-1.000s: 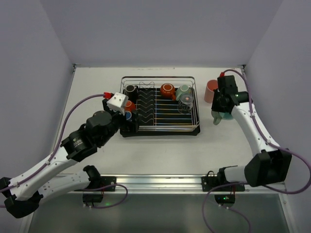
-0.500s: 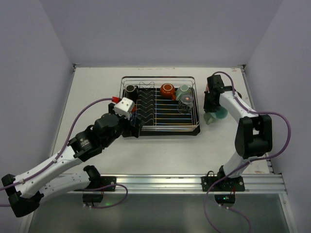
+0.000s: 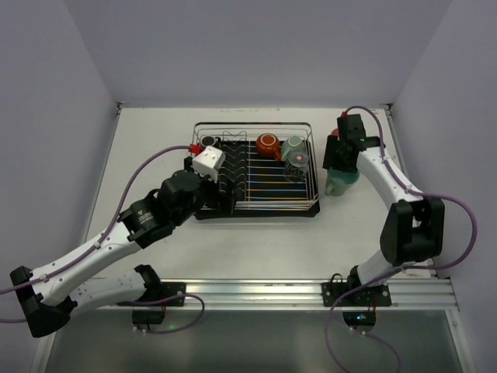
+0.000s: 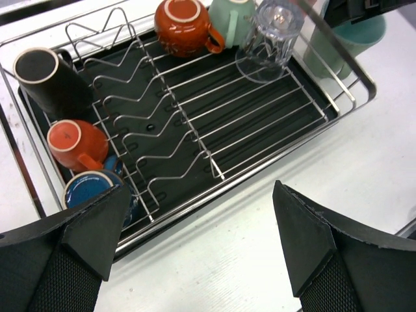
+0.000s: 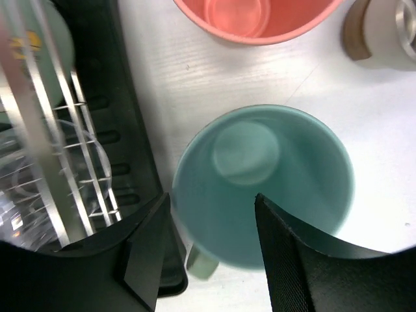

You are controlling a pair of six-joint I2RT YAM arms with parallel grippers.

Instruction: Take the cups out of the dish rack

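The dish rack (image 3: 314,186) holds a black cup (image 4: 49,78), an orange cup (image 4: 75,143), a blue cup (image 4: 91,190), an orange mug (image 4: 185,26), a mint-green mug (image 4: 231,19) and a clear glass (image 4: 270,36). My left gripper (image 4: 198,195) is open and empty, above the table at the rack's front left rail (image 3: 217,200). A second mint-green mug (image 5: 273,175) stands upright on the table just right of the rack (image 3: 340,182). My right gripper (image 5: 211,208) is over it, jaws apart, one finger outside its rim and one over its inside.
A pink tumbler (image 5: 253,16) and a cream cup with a brown band (image 5: 383,32) stand on the table beyond the mint mug. The rack's black tray edge (image 5: 136,130) lies close to the left of the mug. Walls enclose the table on three sides.
My right gripper carried the mint-green mug tilted beside the rack; now the mug stands upright on the table. My left arm moved right along the rack's front left corner.
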